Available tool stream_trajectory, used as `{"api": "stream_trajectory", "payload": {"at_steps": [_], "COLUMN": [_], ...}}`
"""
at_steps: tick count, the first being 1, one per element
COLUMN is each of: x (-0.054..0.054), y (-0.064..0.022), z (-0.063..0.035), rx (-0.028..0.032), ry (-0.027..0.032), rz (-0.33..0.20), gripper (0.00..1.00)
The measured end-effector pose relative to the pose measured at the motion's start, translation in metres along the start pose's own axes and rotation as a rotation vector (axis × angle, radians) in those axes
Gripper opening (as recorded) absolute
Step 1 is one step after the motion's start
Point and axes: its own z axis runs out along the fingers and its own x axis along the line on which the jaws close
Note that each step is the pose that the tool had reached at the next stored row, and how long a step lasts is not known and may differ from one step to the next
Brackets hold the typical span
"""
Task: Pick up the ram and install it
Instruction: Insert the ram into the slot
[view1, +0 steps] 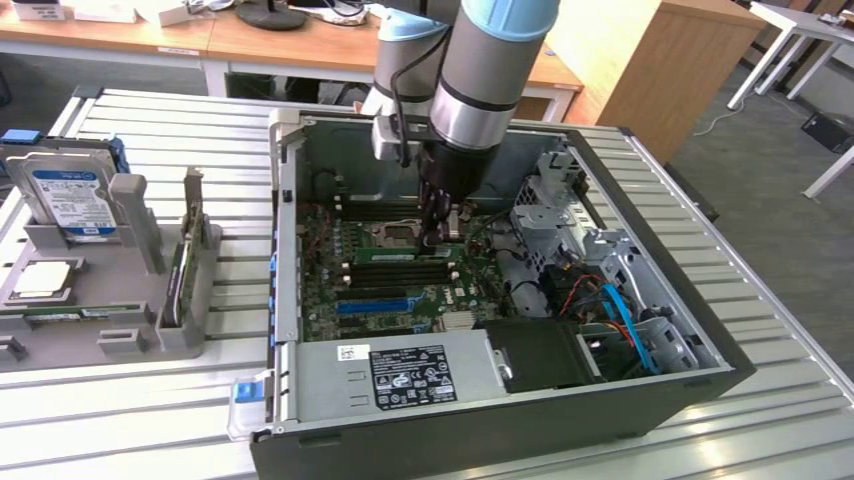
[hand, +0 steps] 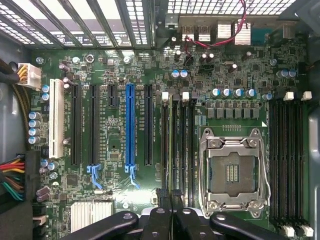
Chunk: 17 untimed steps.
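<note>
Spanning the exterior view, a slatted metal worktop (view1: 147, 130) carries an open computer case (view1: 507, 430) lying on its side in the middle of the frame. A grey and blue robot arm (view1: 481, 80) comes down from the upper middle of that frame into the case. Inside, the green motherboard (hand: 115, 150) covers the case floor, and a silver power supply (view1: 400, 375) with a black label sits at the lower middle of the exterior view. A grey fixture (view1: 134, 260) stands on the worktop at the exterior view's left, apart from the case, holding a silver hard drive (view1: 67, 200) with a blue-and-white label.

On the board, the empty CPU socket (hand: 232, 170) sits between two banks of black memory slots, and a long blue expansion slot (hand: 130, 125) lies well to the other side of the nearer bank. The ram (hand: 172, 150) stands edge-on along a slot in that nearer bank, just beside the socket, near the white latches (hand: 165, 96). The tool (hand: 172, 196) is pressed together, pinching the ram's upper edge at one end. Whether the stick is fully seated I cannot tell.
</note>
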Motion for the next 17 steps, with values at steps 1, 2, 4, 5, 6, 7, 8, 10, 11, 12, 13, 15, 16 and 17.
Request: {"api": "stream_trajectory", "payload": {"at_steps": [1,2,4,5,6,7,8,10,11,12,13,15,16,17], "x": [0.0000,-0.0001,0.0000,0.0000,0.0000,0.0000,0.0000,0.0001,0.0000,0.0000,0.0000,0.0000,0.0000,0.0000], "y": [-0.0002,-0.0003,-0.0004,-0.0004,-0.0004,-0.0004,-0.0005,-0.0005,-0.0005,-0.0005,-0.0005,-0.0005,-0.0005,-0.0005], "z": [0.0001,0.0006,0.0016,0.0021,0.0028,0.0034,0.0040,0.0045,0.0045,0.0045,0.0045,0.0050,0.0057,0.0063], "rx": [0.0000,0.0002,0.0001,0.0000,0.0000,0.0001,0.0000,-0.0001,0.0000,-0.0001,0.0000,0.0001,0.0002,0.0001], "ry": [0.0000,-0.0004,-0.0002,-0.0001,-0.0002,-0.0001,-0.0001,0.0000,0.0001,0.0001,0.0000,-0.0004,-0.0006,-0.0004], "rz": [0.000,0.001,0.001,0.001,0.002,0.002,0.002,0.003,0.003,0.003,0.003,0.003,0.003,0.003], "gripper": [0.12,0.12,0.12,0.12,0.12,0.12,0.12,0.12,0.12,0.12,0.12,0.12,0.12,0.12]}}
